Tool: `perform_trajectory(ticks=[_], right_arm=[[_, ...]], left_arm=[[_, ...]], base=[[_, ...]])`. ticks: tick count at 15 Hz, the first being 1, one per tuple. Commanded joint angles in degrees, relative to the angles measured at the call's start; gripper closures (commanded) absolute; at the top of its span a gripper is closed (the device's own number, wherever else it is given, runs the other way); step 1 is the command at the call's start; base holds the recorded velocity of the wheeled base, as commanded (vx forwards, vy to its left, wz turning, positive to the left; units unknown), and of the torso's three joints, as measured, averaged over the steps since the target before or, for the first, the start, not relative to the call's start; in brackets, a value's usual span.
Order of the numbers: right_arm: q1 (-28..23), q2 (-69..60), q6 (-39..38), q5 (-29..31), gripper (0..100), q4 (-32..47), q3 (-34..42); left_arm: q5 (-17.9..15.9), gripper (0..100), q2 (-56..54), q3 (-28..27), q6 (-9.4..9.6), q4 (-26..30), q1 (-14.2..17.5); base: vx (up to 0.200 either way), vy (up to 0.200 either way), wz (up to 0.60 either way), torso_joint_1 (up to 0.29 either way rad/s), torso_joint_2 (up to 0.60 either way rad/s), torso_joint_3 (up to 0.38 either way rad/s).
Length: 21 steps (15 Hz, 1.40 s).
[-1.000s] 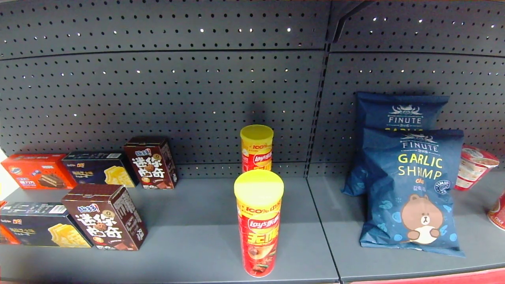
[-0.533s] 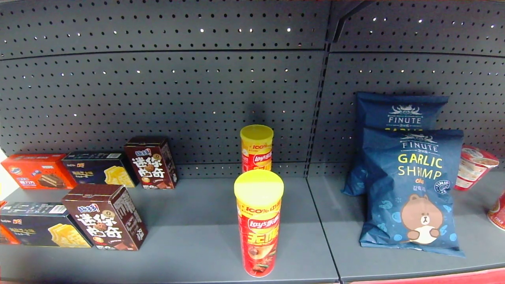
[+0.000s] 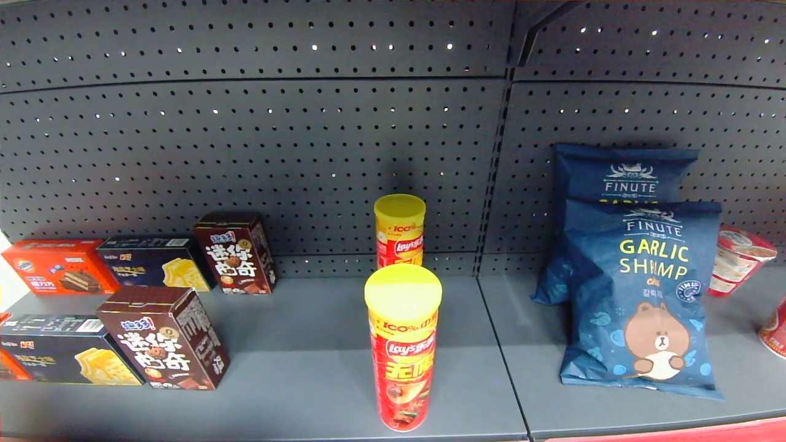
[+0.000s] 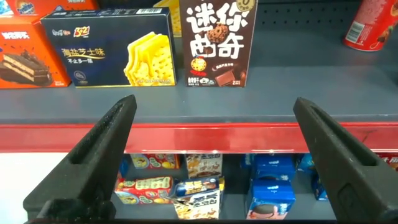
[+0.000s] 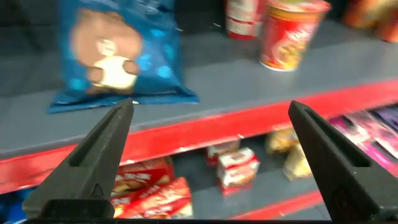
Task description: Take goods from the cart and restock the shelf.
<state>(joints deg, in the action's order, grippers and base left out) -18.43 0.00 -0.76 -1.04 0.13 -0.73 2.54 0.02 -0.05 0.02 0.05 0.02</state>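
The grey shelf point(image 3: 307, 362) holds snack boxes at the left, two red chip cans with yellow lids, front point(image 3: 402, 353) and back point(image 3: 399, 230), and two blue garlic shrimp bags point(image 3: 642, 294) at the right. My left gripper point(image 4: 217, 155) is open and holds nothing, just in front of the shelf's red edge point(image 4: 205, 137), facing a brown cookie box point(image 4: 216, 40) and a dark cracker box point(image 4: 109, 50). My right gripper point(image 5: 211, 155) is open and holds nothing, in front of the red edge point(image 5: 186, 134) near the blue bag point(image 5: 118, 53) and a red cup point(image 5: 289, 34).
A pegboard back wall point(image 3: 307, 153) stands behind the goods. Open shelf floor lies between the boxes and the cans. Cup noodles point(image 3: 737, 261) sit at the far right. A lower shelf point(image 4: 205, 190) below the red edge holds more packs.
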Motion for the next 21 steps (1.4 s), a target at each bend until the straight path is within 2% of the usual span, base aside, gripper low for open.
perform_trajectory(ticks=[1,2,3,7,9,10,12,14,16,18,19,21], right_arm=[[-2.7,0.0,0.5,0.6,0,0.3,0.6],[-5.6,0.0,0.5,0.4,0,0.1,0.6],[-5.9,0.0,0.5,0.4,0,0.0,0.7],[-5.6,0.0,0.5,0.1,0,0.0,0.7],[-5.6,0.0,0.5,0.1,0,-0.1,0.7],[-5.2,0.0,0.6,0.2,0,0.0,0.7],[3.7,7.9,0.3,0.7,0,0.2,0.6],[10.6,6.1,0.3,0.7,0,-0.1,0.7],[12.6,5.5,0.4,0.7,0,0.0,0.7],[21.4,4.2,0.8,0.2,0,-0.1,0.7],[18.6,1.7,0.8,0.3,0,-0.2,0.7],[18.4,0.0,0.8,0.4,0,-0.2,0.7]], left_arm=[[0.0,0,0.0,0.0,-0.02,0.0,0.1],[0.0,0,0.0,0.0,-0.02,0.0,0.1],[0.0,0,0.0,0.0,-0.11,0.0,0.1],[-0.1,0,0.0,0.0,-0.2,0.0,0.1],[0.3,0,0.0,0.0,-1.34,0.0,0.1],[0.4,0,0.0,0.0,-1.25,0.0,0.1],[0.2,0,0.0,-0.1,-1.25,0.2,0.0],[0.1,0,0.0,-0.1,-1.25,0.2,0.0],[0.1,0,0.0,-0.1,-1.25,0.0,0.0],[0.1,0,0.0,0.0,-1.34,0.1,0.0],[0.1,0,0.0,0.0,-1.25,0.0,0.0],[0.1,0,0.0,0.0,-1.25,-0.1,0.0]], base=[[0.0,0.0,0.0,0.0,0.0,0.0],[0.0,0.0,0.0,0.0,0.0,0.0],[0.0,0.0,0.0,0.0,0.0,0.0],[0.0,0.0,0.0,0.0,0.0,0.0],[0.0,0.0,0.0,0.0,0.0,0.0],[0.0,0.0,0.0,0.0,0.0,0.0],[0.0,0.0,0.0,0.0,0.0,0.0],[0.0,0.0,0.0,0.0,0.0,0.0],[0.0,0.0,0.0,0.0,0.0,0.0],[0.0,0.0,0.0,0.0,0.0,0.0],[0.0,0.0,0.0,0.0,0.0,0.0],[0.0,0.0,0.0,0.0,0.0,0.0]])
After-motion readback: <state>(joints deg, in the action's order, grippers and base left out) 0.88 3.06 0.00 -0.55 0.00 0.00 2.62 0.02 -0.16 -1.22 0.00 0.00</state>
